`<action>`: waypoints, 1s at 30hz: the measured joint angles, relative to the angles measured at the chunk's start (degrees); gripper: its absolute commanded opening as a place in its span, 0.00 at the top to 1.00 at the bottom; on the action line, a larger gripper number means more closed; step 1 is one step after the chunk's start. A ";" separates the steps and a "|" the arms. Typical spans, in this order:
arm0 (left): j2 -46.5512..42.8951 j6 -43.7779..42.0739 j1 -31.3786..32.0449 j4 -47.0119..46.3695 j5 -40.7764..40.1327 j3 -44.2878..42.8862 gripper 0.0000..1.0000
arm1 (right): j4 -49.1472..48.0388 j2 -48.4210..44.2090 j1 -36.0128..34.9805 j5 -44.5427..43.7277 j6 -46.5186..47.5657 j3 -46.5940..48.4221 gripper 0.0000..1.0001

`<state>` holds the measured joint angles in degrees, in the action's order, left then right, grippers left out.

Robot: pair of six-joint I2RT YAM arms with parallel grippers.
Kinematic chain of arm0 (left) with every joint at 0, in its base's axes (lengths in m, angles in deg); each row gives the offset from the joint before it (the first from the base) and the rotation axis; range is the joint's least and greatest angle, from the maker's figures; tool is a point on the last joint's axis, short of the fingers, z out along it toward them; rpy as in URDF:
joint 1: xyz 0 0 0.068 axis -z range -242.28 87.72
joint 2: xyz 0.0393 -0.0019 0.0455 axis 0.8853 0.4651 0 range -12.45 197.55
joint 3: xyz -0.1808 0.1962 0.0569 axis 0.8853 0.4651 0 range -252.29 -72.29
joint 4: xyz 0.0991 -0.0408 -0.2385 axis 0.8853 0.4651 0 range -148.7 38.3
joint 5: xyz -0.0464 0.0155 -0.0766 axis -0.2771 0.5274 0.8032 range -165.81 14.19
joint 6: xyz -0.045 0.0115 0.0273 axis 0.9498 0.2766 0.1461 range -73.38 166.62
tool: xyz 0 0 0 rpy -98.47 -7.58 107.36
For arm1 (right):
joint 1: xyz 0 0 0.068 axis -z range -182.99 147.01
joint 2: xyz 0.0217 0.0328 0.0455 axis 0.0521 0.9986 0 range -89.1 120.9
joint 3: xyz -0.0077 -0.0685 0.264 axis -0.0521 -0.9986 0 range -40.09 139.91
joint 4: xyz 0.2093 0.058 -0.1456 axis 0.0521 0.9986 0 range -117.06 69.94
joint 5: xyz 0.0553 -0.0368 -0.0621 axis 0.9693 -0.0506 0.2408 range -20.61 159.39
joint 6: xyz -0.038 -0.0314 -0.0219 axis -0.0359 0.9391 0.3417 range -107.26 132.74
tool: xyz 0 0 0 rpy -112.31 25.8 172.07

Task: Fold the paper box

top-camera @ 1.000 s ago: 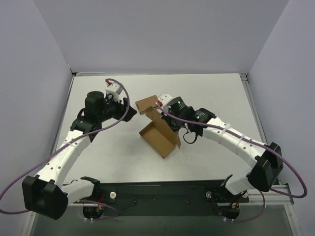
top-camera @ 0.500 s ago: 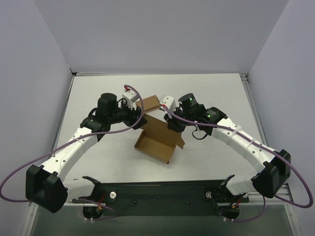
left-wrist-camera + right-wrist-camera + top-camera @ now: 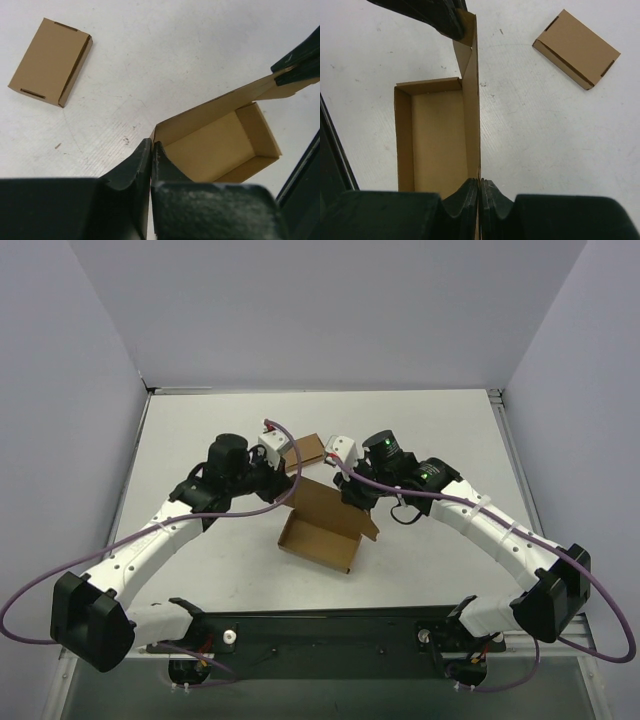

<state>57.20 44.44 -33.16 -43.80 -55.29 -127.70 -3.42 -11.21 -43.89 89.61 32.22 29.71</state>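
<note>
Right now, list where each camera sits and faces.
Top external: above, behind the bases, looking down on the table; the left arm and right arm meet at the paper box.
Left wrist: on the left arm, looking down past the left gripper into the box.
Right wrist: on the right arm, looking down along the right gripper, pinching the raised lid.
Both wrist views share the small flat box.

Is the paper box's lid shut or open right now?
Open. The paper box has its lid raised, leaving the empty interior exposed. The left pincer and the right pincer pinch its ends.
</note>
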 measured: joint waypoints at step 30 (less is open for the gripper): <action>1.46 -1.22 0.76 1.42 -4.74 0.35 1.00 | -35.04 -19.71 15.02 -2.25 -15.17 -36.41 0.25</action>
<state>58.66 43.22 -32.39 -42.38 -60.04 -127.35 -38.46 -30.93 -28.88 87.36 17.06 -6.70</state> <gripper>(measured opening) 0.040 0.750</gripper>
